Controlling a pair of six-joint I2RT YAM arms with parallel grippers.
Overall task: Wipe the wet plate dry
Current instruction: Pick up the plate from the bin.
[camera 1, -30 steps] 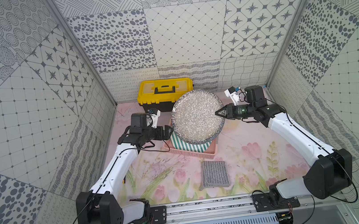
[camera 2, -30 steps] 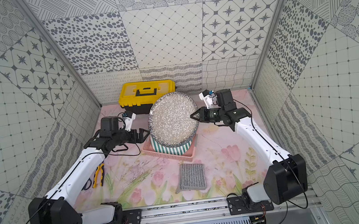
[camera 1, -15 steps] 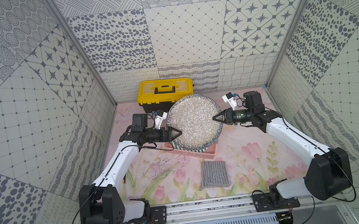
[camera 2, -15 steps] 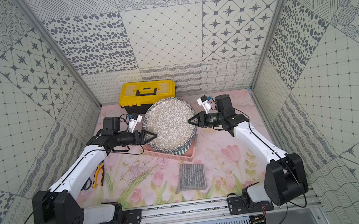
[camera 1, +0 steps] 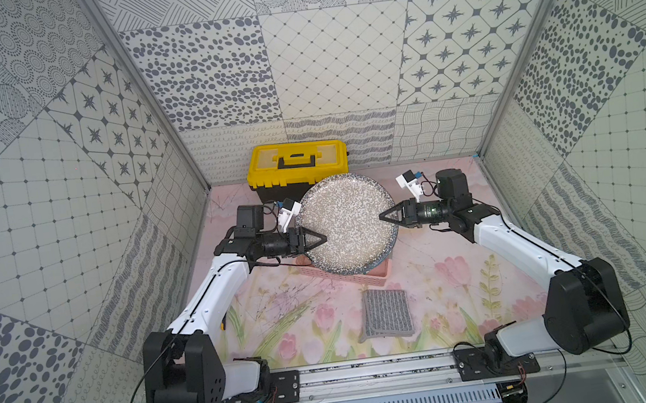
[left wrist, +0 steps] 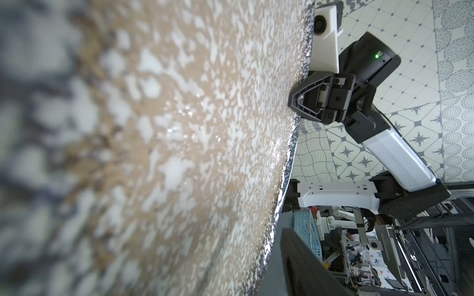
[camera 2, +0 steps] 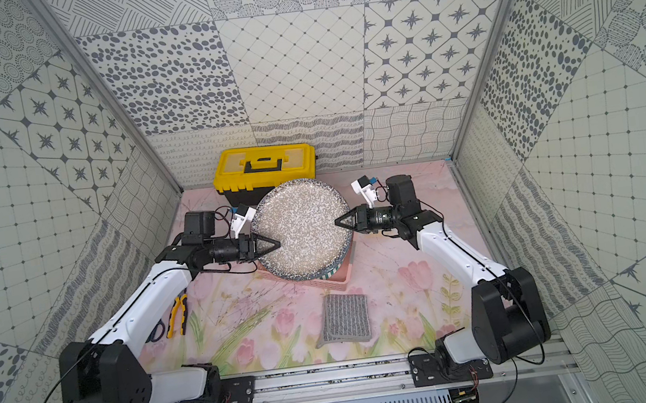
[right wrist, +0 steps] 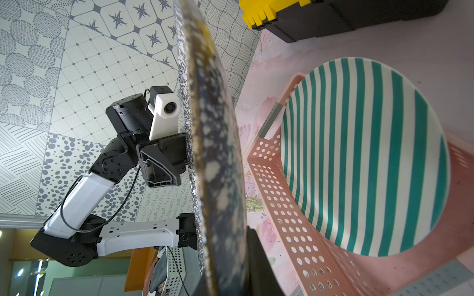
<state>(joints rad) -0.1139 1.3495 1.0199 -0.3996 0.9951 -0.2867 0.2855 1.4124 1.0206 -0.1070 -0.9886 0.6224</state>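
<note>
The speckled brown-and-white plate (camera 1: 347,224) (camera 2: 301,228) hangs tilted above the pink basket, held up off the table. My right gripper (camera 1: 381,217) (camera 2: 335,222) is shut on its right rim; in the right wrist view the plate (right wrist: 215,166) stands edge-on against one finger (right wrist: 259,256). My left gripper (camera 1: 323,238) (camera 2: 278,243) reaches over the left rim with its jaws on either side of it. In the left wrist view, wet glints show on the plate (left wrist: 179,141), and a gap separates its rim from my one visible finger (left wrist: 302,261). A folded grey cloth (camera 1: 388,318) (camera 2: 346,317) lies on the mat near the front.
Under the held plate, a pink perforated basket (right wrist: 282,205) (camera 1: 380,273) holds a green-striped plate (right wrist: 359,159). A yellow toolbox (camera 1: 298,163) (camera 2: 264,165) stands at the back wall. Yellow-handled pliers (camera 2: 178,312) lie beneath my left arm.
The left gripper has moved right onto the plate's left rim and its jaws have narrowed. The right gripper has kept its hold while the plate came lower and tilted flatter.
</note>
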